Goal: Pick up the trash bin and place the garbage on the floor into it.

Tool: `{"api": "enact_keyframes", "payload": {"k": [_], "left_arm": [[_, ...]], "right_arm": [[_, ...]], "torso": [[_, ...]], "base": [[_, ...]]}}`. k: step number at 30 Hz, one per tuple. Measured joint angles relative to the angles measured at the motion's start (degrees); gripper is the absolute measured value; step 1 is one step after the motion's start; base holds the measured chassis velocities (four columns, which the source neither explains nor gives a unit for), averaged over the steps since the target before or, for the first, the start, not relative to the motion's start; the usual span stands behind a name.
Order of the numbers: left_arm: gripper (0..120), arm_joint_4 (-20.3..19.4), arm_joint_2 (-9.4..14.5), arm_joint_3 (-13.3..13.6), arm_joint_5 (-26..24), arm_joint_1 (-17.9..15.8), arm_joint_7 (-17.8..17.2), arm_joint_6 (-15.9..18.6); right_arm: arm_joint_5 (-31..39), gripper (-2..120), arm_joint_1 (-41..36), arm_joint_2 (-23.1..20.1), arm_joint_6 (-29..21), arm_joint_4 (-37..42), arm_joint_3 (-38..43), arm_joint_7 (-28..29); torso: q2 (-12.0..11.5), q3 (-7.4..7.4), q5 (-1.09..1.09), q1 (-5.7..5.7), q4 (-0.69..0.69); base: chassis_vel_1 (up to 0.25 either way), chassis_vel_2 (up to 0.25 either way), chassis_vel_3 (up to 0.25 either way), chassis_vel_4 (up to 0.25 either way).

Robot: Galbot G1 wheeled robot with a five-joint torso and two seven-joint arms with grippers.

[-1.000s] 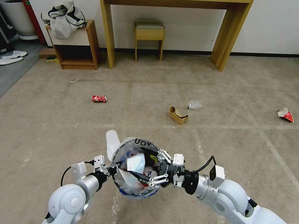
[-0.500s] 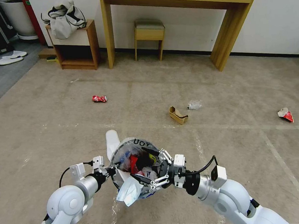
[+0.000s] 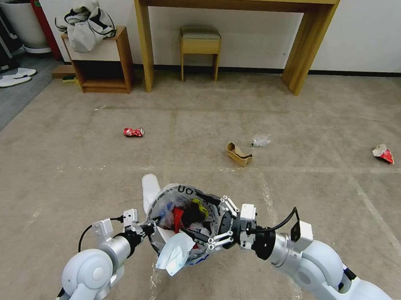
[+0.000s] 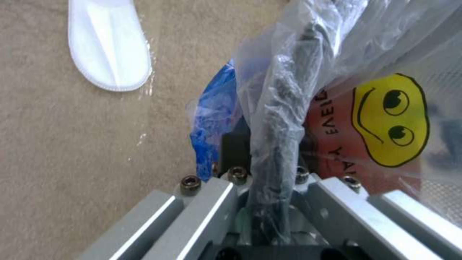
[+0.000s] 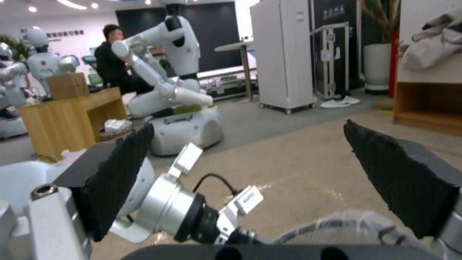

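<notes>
Holding the trash bin (image 3: 181,223) by its rim, the left end effector (image 3: 148,229) is clamped tight; the right end effector (image 3: 212,222) is spread wide, empty. Mask (image 3: 175,252) hangs over the edge. Can (image 3: 133,131), cardboard (image 3: 239,154), wrapper (image 3: 383,153), slipper (image 3: 150,190) wait on the floor (image 3: 74,170).

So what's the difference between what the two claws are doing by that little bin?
The left gripper is shut on the trash bin's rim, pinching the plastic liner and holding the bin off the floor; the right gripper is open with nothing between its fingers. The left one sits outside the bin at its near-left edge, the right one over its right side. Both are at the bin's rim, where the blue face mask hangs.
</notes>
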Motion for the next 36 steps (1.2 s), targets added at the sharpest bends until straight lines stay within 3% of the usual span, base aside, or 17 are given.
{"api": "enact_keyframes", "payload": {"k": [5,9,16,22,23,24,25,27,29,30,31,32,34,36], "left_arm": [[0,0.2,0.2,0.1,-1.8,-0.2,-1.9,0.3],[0,0.1,0.4,0.1,-4.5,-1.1,-3.9,0.4],[0,-0.5,0.2,-0.3,-6.9,-1.2,-5.3,0.6],[0,-1.6,0.3,-0.4,-12.6,-1.4,-9.4,1.3],[0,-2.9,0.7,-0.5,-17.0,-1.9,-12.8,1.6],[0,-2.9,0.7,-0.5,-17.0,-1.9,-12.8,1.6],[0,-4.3,1.2,-0.6,-20.3,-2.3,-16.5,1.7],[0,-4.8,1.4,-0.7,-21.5,-2.5,-18.0,1.7],[0,-6.4,1.9,-0.9,-25.7,-3.2,-23.4,1.7],[0,-6.4,1.9,-0.9,-25.7,-3.2,-23.4,1.7],[0,-7.4,2.5,-1.1,-30.0,-4.0,-28.6,1.6],[0,-7.4,2.5,-1.1,-30.0,-4.0,-28.6,1.6],[0,-8.4,3.4,-1.0,-35.6,-4.9,-35.9,1.0],[0,-8.6,3.4,-0.9,-36.2,-5.1,-36.8,0.9]], "right_arm": [[0.4,100,-0.8,-1.8,0.5,1.2,2.1,-1.5],[-3.2,100,-2.9,-4.3,2.6,1.6,4.2,-4.7],[-6.6,100,-4.9,-4.6,4.0,1.4,4.2,-6.3],[-6.3,100,-4.8,-3.8,4.1,1.4,4.2,-5.9],[-5.3,100,-4.1,-3.4,4.1,1.4,4.5,-5.3],[-5.3,100,-4.1,-3.4,4.1,1.4,4.5,-5.3],[-4.1,100,-3.4,-3.2,4.0,1.3,4.7,-4.8],[-3.6,100,-3.2,-3.2,4.0,1.2,4.8,-4.6],[-2.6,100,-2.5,-3.1,3.9,1.0,4.9,-4.2],[-2.6,100,-2.5,-3.1,3.9,1.0,4.9,-4.2],[-1.6,100,-1.8,-2.8,3.8,0.7,5.0,-3.8],[-1.6,100,-1.8,-2.8,3.8,0.7,5.0,-3.8],[-0.4,100,-0.7,-2.2,3.7,0.4,5.0,-3.4],[-0.2,100,-0.6,-2.1,3.6,0.3,5.0,-3.3]], "torso": [[0.0,0.0,0.0,0.0,0.0],[0.0,0.0,0.0,0.0,0.0],[0.0,0.0,0.0,0.0,0.0],[0.0,0.01,0.0,0.0,0.0],[0.0,0.01,-0.01,0.0,0.0],[0.0,0.01,-0.01,0.0,0.0],[0.0,0.01,0.0,0.0,0.0],[0.0,0.01,0.0,0.0,0.0],[0.0,0.01,-0.01,0.0,0.0],[0.0,0.01,-0.01,0.0,0.0],[0.0,0.01,-0.01,0.0,0.0],[0.0,0.01,-0.01,0.0,0.0],[0.0,0.01,0.0,0.0,0.01],[0.0,0.01,0.0,0.0,0.01]], "base": [[0.0,0.0,0.0,0.0],[0.0,0.0,0.0,0.0],[0.0,0.0,0.0,0.0],[0.0,0.0,0.0,0.0],[0.0,0.0,0.0,0.0],[0.0,0.0,0.0,0.0],[0.0,0.0,0.0,0.0],[0.0,0.0,0.0,0.0],[0.0,0.0,0.0,0.0],[0.0,0.0,0.0,0.0],[0.0,0.0,0.0,0.0],[0.0,0.0,0.0,0.0],[0.0,0.0,0.0,0.0],[0.0,0.0,0.0,0.0]]}}
